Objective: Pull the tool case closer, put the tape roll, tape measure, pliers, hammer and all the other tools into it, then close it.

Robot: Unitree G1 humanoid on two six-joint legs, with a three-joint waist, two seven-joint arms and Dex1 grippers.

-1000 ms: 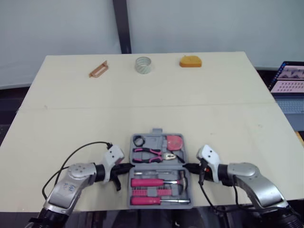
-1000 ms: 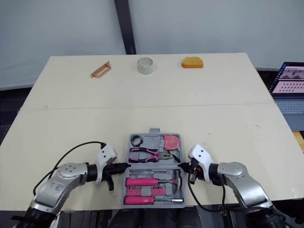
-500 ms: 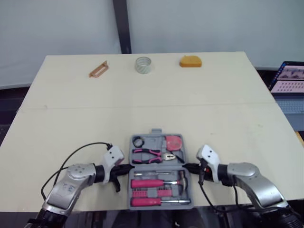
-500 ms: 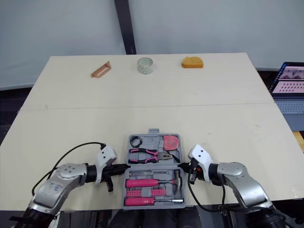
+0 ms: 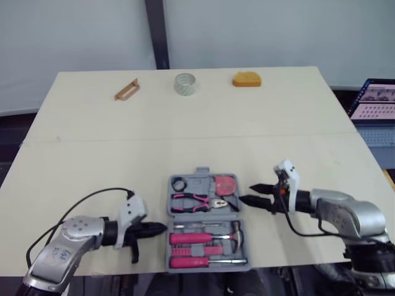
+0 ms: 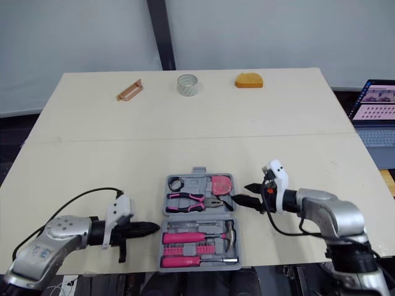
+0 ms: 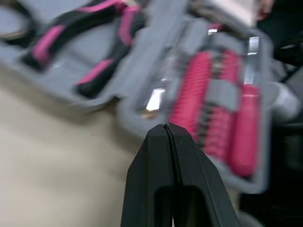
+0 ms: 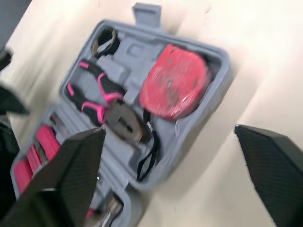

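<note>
Between L fingers (image 5: pixel 147 230) & R fingers (image 5: pixel 251 200), tool case (image 5: pixel 207 214) lies open.

silver arms (image 5: pixel 65 246), white wrist blocks (image 5: pixel 131 211), black cables (image 5: pixel 80 203), black pincers (image 5: pixel 162 228) (image 5: pixel 245 193)

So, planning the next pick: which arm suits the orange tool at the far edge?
Right, probably: the right end effector is open, on the same side as the orange tool; the left end effector is shut and farther from it.
</note>
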